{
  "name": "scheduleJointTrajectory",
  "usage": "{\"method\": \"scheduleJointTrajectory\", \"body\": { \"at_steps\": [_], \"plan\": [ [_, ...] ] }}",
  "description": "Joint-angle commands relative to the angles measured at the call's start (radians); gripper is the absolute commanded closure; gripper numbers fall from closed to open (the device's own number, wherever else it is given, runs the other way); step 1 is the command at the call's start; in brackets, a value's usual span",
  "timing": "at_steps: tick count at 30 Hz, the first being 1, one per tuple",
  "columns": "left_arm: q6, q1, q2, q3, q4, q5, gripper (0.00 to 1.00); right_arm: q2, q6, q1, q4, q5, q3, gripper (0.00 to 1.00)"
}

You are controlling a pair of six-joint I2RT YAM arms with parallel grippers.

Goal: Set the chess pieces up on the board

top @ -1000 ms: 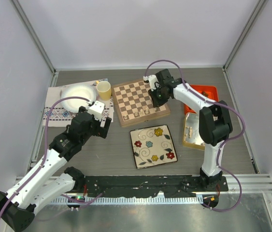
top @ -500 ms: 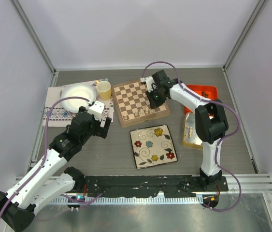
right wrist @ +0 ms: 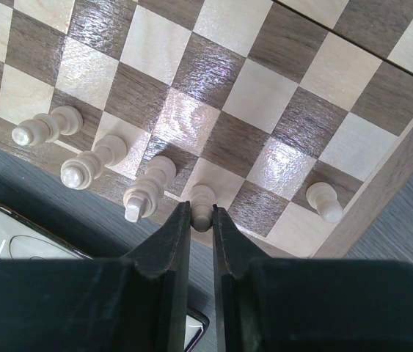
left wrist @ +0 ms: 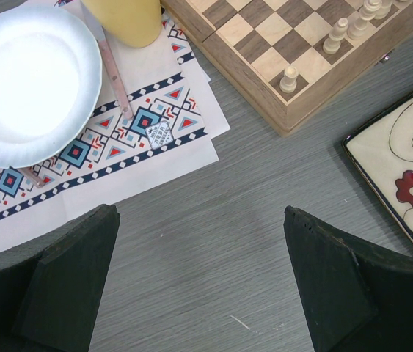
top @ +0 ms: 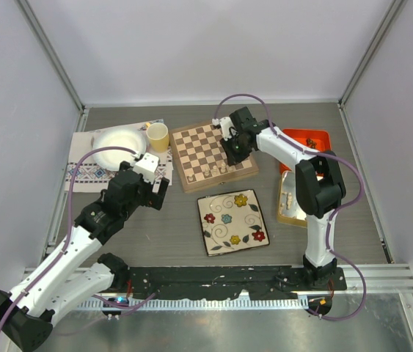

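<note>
Right fingers [right wrist: 171, 253] pinch a cream chess piece [right wrist: 203, 213] at the edge row of the board [right wrist: 294, 125], while left fingers [left wrist: 67, 286] gape wide over the tabletop [left wrist: 199, 242] beside that board.

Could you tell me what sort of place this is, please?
Probably a robotics lab test cell: plain white panel walls in metal framing enclose a grey wood-grain table, two white-and-black robot arms are bolted to a black rail at its edge, and a square wooden chessboard is the prop.
</note>
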Motion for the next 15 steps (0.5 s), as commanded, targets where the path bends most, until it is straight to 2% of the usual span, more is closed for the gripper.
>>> {"method": "scheduleJointTrajectory", "body": {
  "at_steps": [1, 15],
  "plan": [
    [0.012, 0.001, -0.01, -0.002, 0.05, -0.014, 0.0, 0.002, 0.004, 0.006, 0.017, 0.02, 0.051, 0.89],
    [0.012, 0.001, -0.01, -0.002, 0.05, -0.013, 0.0, 0.006, -0.004, 0.009, 0.031, 0.042, 0.039, 0.89]
  ]
}}
